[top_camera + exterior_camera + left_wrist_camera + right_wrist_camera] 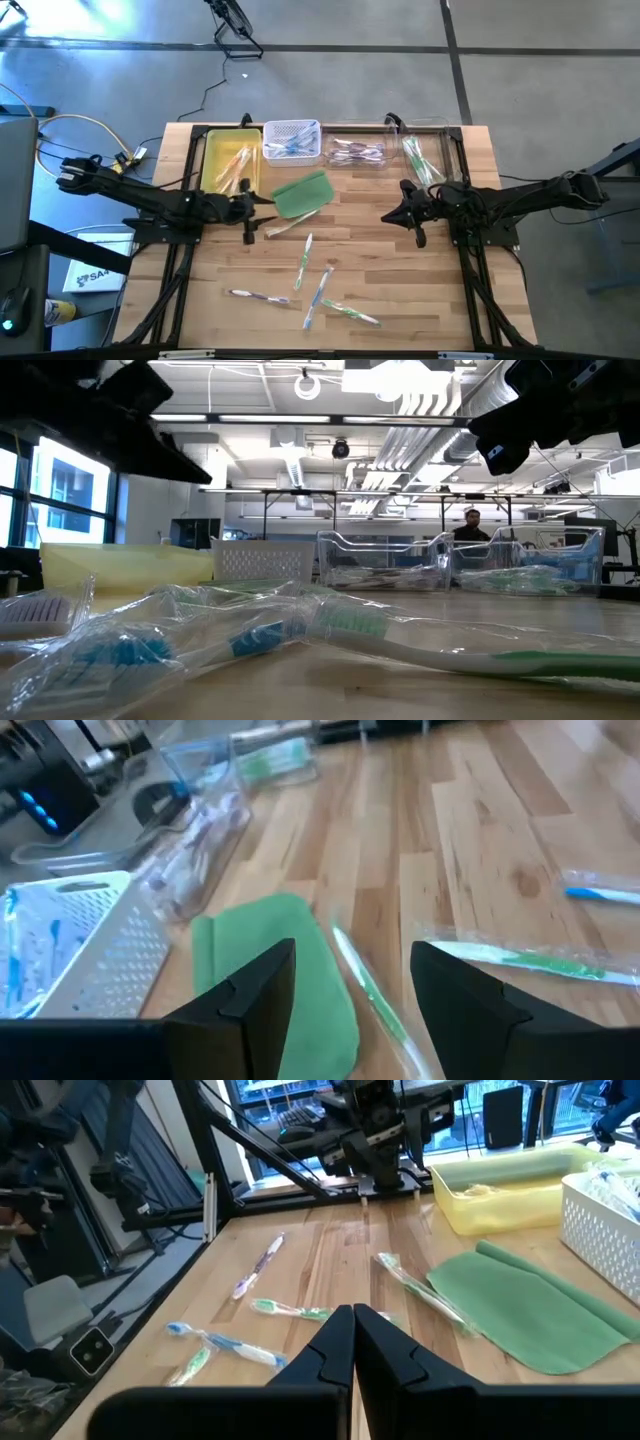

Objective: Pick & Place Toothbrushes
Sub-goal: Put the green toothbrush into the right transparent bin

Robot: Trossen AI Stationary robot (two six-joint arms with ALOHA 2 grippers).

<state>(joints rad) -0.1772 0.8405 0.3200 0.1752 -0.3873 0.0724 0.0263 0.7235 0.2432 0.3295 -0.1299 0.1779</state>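
Several wrapped toothbrushes lie flat on the wooden table: a green one [285, 226] next to the green pad [301, 193], and others nearer the front edge [303, 262], [258, 296], [318, 290]. More toothbrushes fill the bins at the far edge. My left gripper [262, 203] hangs open above the table beside the pad. In its wrist view, the green toothbrush [365, 985] shows on the table in the gap between its fingers [255, 995], untouched. My right gripper [352, 1342] is shut and holds nothing; it waits above the table right of centre [388, 216].
Along the far edge stand a yellow tray [232, 160], a white slotted basket [292, 140] and two clear bins [355, 150], [430, 155]. The green pad lies flat in front of the basket. Bare wood lies between the two grippers and along the right side.
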